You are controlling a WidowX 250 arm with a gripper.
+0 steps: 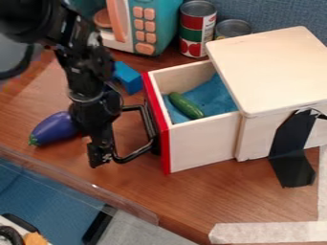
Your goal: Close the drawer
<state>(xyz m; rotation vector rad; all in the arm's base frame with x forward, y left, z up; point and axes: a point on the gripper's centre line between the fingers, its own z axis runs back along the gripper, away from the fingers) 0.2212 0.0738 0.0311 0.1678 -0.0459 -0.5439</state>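
Nearest lay the tape [268, 232] on the table [191, 203]. Beyond it the gripper [100, 155] hung low by the outer end of the handle [135, 152]; whether it was clenched or released I could not tell. The drawer [201, 148] stood well out of its box [275, 67], red front toward the arm, a cucumber [185, 105] on blue cloth [215, 95] inside. Farther off were the cans [197, 28]. The step seemed to be the start of the push, which called for steady pressure straight toward the box, without twisting the handle.
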